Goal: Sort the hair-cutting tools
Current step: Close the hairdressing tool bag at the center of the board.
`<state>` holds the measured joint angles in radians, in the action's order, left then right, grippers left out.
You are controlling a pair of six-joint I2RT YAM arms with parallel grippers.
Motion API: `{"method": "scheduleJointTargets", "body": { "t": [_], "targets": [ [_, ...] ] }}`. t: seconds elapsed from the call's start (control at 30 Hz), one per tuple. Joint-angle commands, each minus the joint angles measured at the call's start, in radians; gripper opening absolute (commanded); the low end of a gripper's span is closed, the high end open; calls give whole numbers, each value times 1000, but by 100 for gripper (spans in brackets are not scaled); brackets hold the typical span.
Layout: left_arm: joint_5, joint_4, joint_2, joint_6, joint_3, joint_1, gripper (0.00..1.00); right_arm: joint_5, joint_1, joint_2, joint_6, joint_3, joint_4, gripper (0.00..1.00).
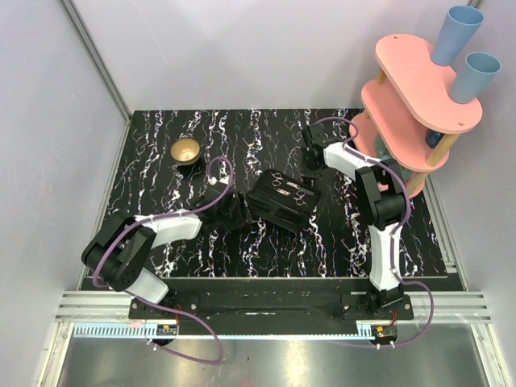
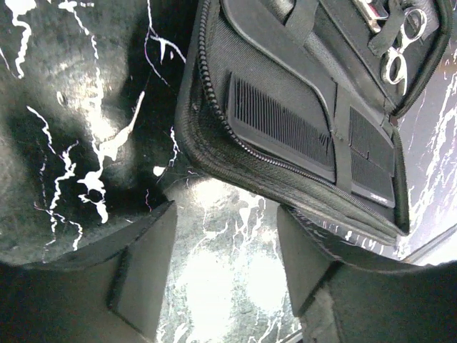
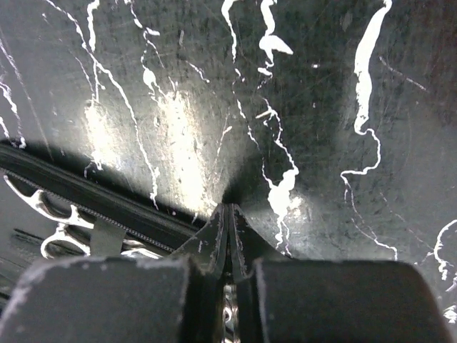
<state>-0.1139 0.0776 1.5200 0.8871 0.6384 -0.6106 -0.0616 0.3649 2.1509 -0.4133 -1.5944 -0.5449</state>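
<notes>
Scissors (image 2: 400, 50) sit in the case (image 2: 300, 121); left gripper (image 2: 225, 243) gapes empty beside it, right gripper (image 3: 230, 229) pressed together, empty; closing likely next

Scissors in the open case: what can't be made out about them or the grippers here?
- Scissors: count unclear; the left wrist view cuts them at the top edge, and the top view shows them too small.
- Case: the right wrist view shows only a corner; the right gripper blocks the rest.
- Left gripper: whether it touches the case is lost in shadow.
</notes>
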Motion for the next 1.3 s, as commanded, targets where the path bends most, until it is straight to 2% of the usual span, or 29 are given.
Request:
{"method": "scheduleJointTargets", "body": {
  "t": [0.0,0.07,0.13,0.23,0.33,0.47,0.5,0.6,0.73,0.83,0.93,0.97,1.1,1.27],
  "targets": [
    [54,76,-60,-77,7,-5,65,87,9,-35,-45,118,-44,4],
    [63,83,-81,-94,26,-3,68,129,11,-92,-65,189,-41,4],
    [57,93,-84,-119,53,-3,76,158,19,-159,-84,253,-35,4],
    [25,146,-58,-149,75,-3,92,183,55,-241,-100,319,-36,4],
    [-35,175,24,-180,115,-3,97,232,91,-299,-116,376,-20,4],
    [-108,203,132,-180,162,-5,99,301,112,-350,-113,442,20,8],
    [-115,238,140,-171,161,-5,99,298,112,-364,-110,450,20,12],
    [-124,234,172,-175,175,-5,99,159,111,-407,-117,464,-21,19],
    [-121,183,193,-197,207,-5,99,8,106,-506,-137,450,-58,39],
    [-112,154,193,-212,208,-5,99,-52,106,-589,-136,427,-69,44],
    [-118,143,192,-220,202,-5,94,35,103,-667,-104,432,-15,56],
    [-121,139,192,-223,202,-5,93,116,100,-681,-104,436,3,63],
    [-125,129,187,-229,193,-5,92,321,88,-680,-119,468,138,74],
    [-136,131,186,-229,185,-5,92,384,88,-588,-117,487,207,77]
  ]
}}
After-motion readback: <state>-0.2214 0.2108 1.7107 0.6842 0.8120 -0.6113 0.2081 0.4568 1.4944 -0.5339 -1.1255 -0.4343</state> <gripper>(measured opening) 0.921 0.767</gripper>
